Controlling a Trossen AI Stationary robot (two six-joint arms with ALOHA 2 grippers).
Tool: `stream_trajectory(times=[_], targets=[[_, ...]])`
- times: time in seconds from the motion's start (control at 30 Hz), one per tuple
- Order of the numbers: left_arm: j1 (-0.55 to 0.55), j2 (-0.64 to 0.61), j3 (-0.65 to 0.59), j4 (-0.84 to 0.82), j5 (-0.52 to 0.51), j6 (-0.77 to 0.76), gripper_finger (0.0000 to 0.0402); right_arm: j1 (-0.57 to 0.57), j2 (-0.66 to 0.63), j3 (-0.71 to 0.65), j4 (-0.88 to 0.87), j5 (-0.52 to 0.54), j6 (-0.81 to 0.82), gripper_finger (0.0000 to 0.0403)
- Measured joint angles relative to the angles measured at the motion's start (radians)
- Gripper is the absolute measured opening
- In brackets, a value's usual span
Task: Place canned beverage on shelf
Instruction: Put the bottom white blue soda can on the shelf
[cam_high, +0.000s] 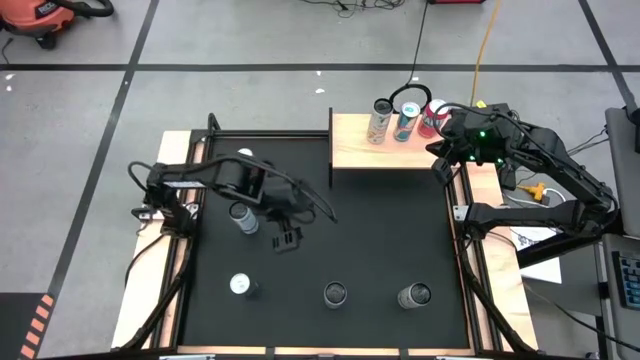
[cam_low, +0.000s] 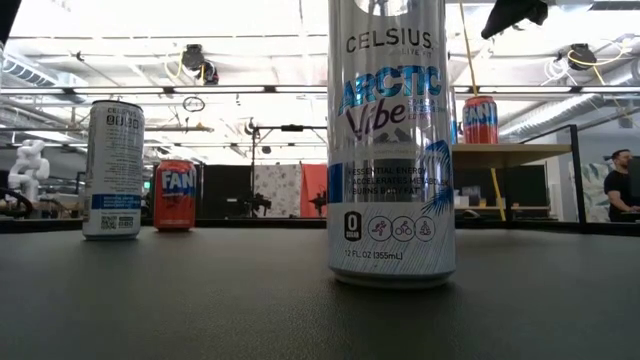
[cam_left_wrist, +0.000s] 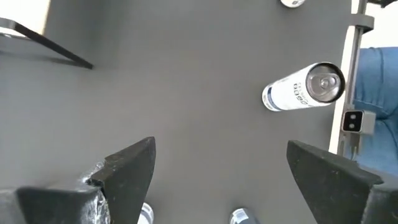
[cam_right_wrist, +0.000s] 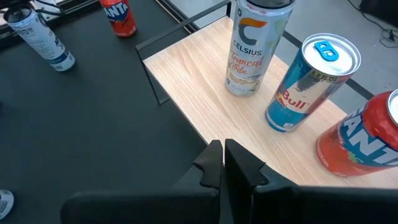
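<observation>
Wooden shelf (cam_high: 355, 145): carries three upright cans (Celsius can (cam_right_wrist: 255, 46), Red Bull can (cam_right_wrist: 308, 84), Fanta can (cam_right_wrist: 360, 140)). Right gripper (cam_right_wrist: 222, 163) closed, empty, at the shelf's edge. Left gripper (cam_left_wrist: 217, 174) open, empty, above the bench (cam_high: 380, 230).

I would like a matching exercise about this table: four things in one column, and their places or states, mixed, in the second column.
Things:
1. Celsius Tropical Vibe can
2. Celsius Arctic Vibe can
3. left tool
4. right tool

Places or states:
A. shut, at the edge of the shelf
B. standing on the black mat
C. open, above the mat
D. standing on the shelf

Pairs: 1-D, 2-B, 3-C, 4-A
</observation>
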Motion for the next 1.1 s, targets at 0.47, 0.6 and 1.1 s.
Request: stream_trajectory(times=[0.47, 0.6, 1.1], targets=[[-0.05, 0.16, 0.0, 0.169, 0.0, 0.004, 0.0359, 0.0, 0.0, 0.0, -0.016, -0.001, 0.02, 0.0], [-0.078, 0.206, 0.0, 0.186, 0.004, -0.001, 0.0359, 0.0, 0.0, 0.0, -0.015, -0.004, 0.016, 0.0], [-0.151, 0.286, 0.0, 0.337, 0.172, -0.129, 0.0359, 0.0, 0.0, 0.0, -0.051, -0.005, -0.038, 0.0]])
